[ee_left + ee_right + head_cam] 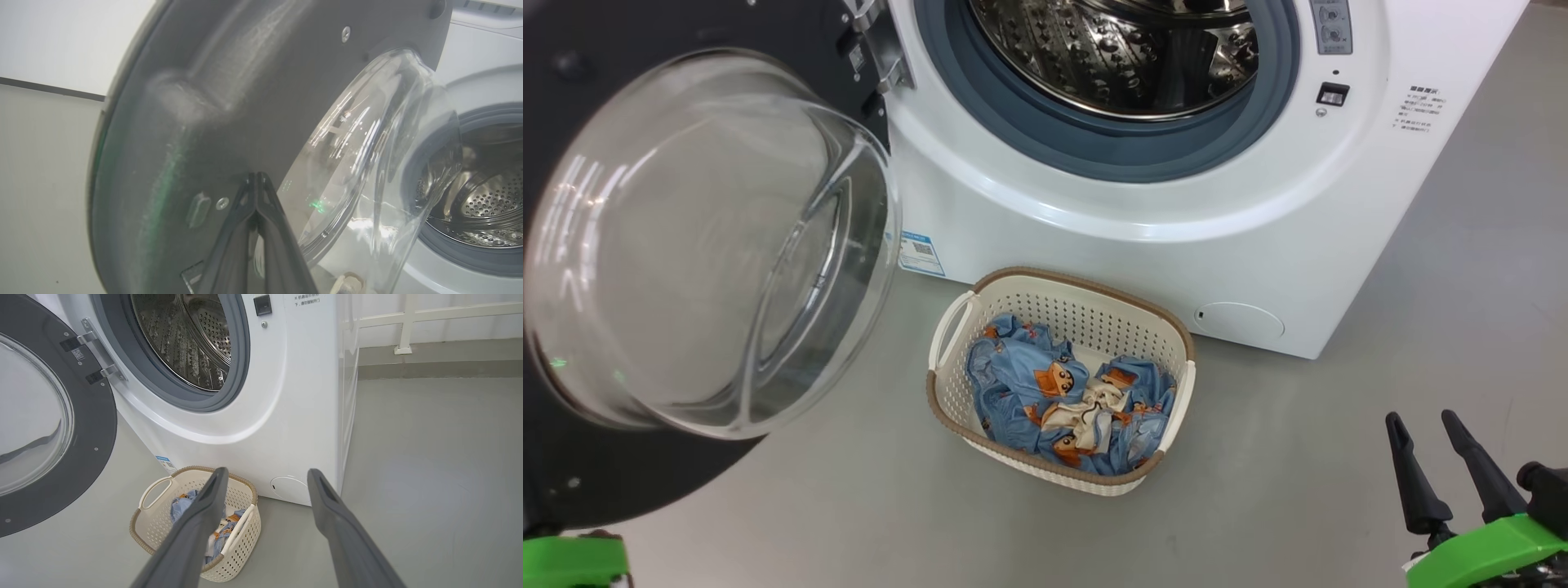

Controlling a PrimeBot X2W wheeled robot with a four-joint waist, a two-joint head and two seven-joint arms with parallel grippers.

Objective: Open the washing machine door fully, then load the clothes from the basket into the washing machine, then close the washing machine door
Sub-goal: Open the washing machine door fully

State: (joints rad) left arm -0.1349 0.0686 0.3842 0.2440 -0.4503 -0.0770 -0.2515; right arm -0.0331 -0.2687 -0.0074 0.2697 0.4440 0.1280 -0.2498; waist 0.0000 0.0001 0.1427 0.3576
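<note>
Left gripper [256, 178] is clenched on nothing, tips at the dark inner face of the big round glass-bowl door [703, 245], swung wide off the white front-loading washing machine [1143, 261]. Right gripper [1422, 420] is spread, empty. Blue cartoon-print clothes [1066, 400] sit in the cream perforated basket [1094, 314] on the floor [1298, 490], so I'd say loading and closing are left.

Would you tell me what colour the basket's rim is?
Brown, woven-look, on a cream basket; head view shows it best.

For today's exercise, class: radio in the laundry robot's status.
Left gripper: jaws shut, at open door. Right gripper: jaws open, empty. Clothes in basket. Nothing blocks drum.
</note>
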